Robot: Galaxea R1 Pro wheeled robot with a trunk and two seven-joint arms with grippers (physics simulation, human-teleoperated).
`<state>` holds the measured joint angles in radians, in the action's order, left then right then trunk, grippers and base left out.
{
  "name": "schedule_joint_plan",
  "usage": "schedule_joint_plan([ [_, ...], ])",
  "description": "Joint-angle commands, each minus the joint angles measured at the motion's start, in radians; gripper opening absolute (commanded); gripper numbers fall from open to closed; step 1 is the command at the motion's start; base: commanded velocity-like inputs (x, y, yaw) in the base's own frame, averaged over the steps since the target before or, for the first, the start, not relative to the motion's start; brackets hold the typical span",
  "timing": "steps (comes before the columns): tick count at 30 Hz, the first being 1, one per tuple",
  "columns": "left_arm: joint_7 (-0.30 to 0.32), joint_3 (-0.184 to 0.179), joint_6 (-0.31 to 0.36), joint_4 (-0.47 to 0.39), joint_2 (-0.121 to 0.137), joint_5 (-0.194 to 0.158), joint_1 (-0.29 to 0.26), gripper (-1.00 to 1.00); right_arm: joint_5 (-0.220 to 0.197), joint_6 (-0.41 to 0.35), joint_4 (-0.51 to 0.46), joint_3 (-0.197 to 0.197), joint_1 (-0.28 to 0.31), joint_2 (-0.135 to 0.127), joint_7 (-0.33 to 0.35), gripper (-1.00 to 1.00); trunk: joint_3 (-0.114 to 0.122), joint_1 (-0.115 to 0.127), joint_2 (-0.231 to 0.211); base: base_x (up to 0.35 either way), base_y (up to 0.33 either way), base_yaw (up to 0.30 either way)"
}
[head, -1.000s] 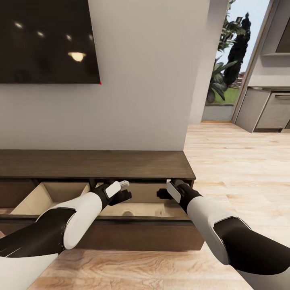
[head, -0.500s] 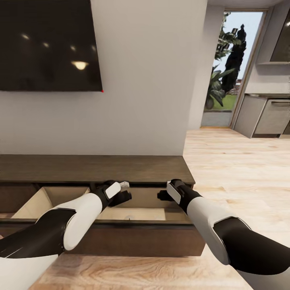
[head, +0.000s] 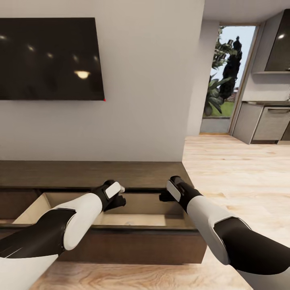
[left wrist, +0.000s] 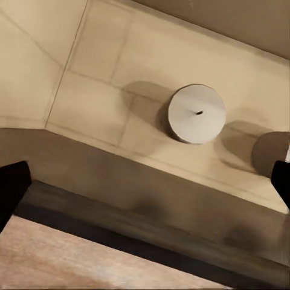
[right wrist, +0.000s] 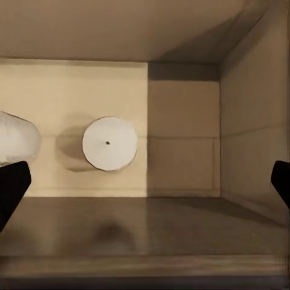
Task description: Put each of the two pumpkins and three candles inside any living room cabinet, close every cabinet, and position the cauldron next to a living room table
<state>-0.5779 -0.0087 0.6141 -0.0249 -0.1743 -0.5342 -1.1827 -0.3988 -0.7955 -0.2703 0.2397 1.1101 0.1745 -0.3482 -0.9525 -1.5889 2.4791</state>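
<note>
Candles (left wrist: 196, 113): we see two short white cylinders, each with a flat round top and a small dark wick dot, standing on the pale tan bottom of the open drawer (head: 133, 219); in the head view they are only a faint mark at about 6 o'clock, hard to make out.
Cabinet (head: 92, 174): long low unit of dark-brown wood; the arms cover part of the drawer.
Left gripper (head: 118, 200): above the drawer at 7 o'clock — fingertips (left wrist: 13, 187) far apart at the picture edges, so spread, with nothing between.
Right gripper (head: 164, 196): above the drawer at 5 o'clock — fingertips (right wrist: 12, 188) also wide apart, empty.
Television (head: 48, 58): glossy black panel, cut off at 9 o'clock.
</note>
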Motion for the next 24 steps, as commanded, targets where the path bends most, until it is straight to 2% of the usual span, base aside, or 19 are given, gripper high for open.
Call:
schedule_joint_plan([
  [1,-0.015,0.000,0.008,-0.002,0.000,-0.008,0.000,1.00,-0.012,-0.007,-0.008,0.004,0.000,0.000,-0.009,1.00,0.002,0.004,-0.007,0.000,0.000,0.000],
  [13,-0.033,0.000,0.011,-0.001,0.000,-0.020,0.000,1.00,-0.015,-0.013,-0.015,0.005,-0.001,0.000,-0.005,1.00,0.040,0.050,-0.091,0.000,0.000,0.000],
  [16,-0.046,-0.003,0.023,-0.001,0.000,-0.030,0.017,1.00,-0.032,-0.030,0.002,-0.012,-0.018,0.000,-0.021,1.00,0.040,0.050,-0.091,0.000,0.000,0.000],
  [22,-0.050,-0.006,0.030,-0.004,0.000,-0.029,0.051,1.00,-0.034,-0.035,0.032,-0.007,-0.052,0.000,-0.012,1.00,0.040,0.050,-0.091,0.000,0.000,0.000],
  [24,-0.050,-0.007,0.031,-0.006,0.000,-0.029,0.062,1.00,-0.035,-0.034,0.035,-0.006,-0.064,0.000,-0.002,1.00,0.046,0.058,-0.105,0.000,0.000,0.000],
])
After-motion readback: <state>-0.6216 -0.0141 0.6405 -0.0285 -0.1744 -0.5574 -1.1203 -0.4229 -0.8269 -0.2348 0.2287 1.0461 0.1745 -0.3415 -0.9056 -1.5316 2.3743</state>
